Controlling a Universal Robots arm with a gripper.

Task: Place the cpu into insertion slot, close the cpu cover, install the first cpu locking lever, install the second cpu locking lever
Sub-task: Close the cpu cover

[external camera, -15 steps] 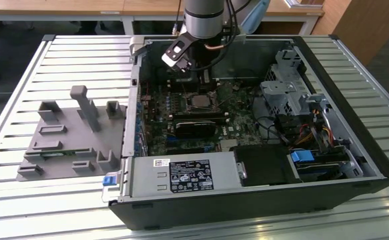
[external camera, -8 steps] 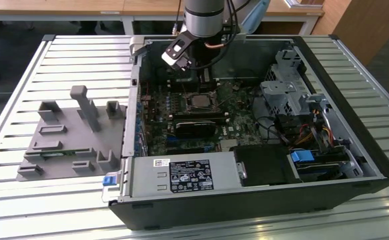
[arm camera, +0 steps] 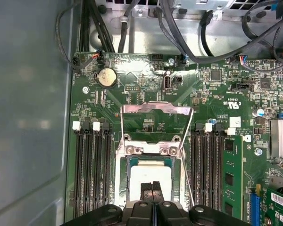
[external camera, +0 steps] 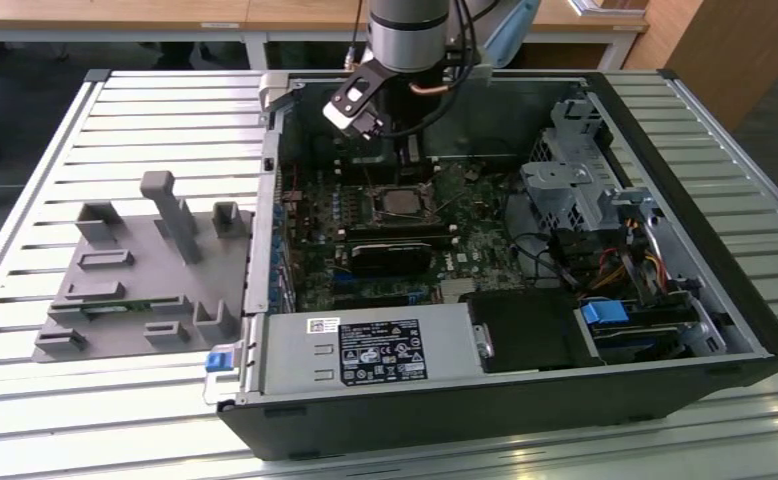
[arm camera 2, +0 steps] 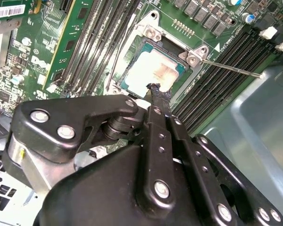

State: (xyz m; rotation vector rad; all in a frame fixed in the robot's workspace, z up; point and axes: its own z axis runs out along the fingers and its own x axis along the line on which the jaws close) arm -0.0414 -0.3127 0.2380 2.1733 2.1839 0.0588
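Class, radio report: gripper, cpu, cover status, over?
Report: gripper shut, tips over cpu; cpu seated in insertion slot; cpu cover raised open; lever rod sticking out beside slot.

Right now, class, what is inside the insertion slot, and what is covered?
The cpu sits inside the insertion slot, its silvery top showing. The gripper, fingers shut, hangs over it and covers one edge. What lies beneath the chip cannot be seen.

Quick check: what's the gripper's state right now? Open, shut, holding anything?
Gripper: shut, fingers pressed together with nothing held between them, tips right over the cpu.
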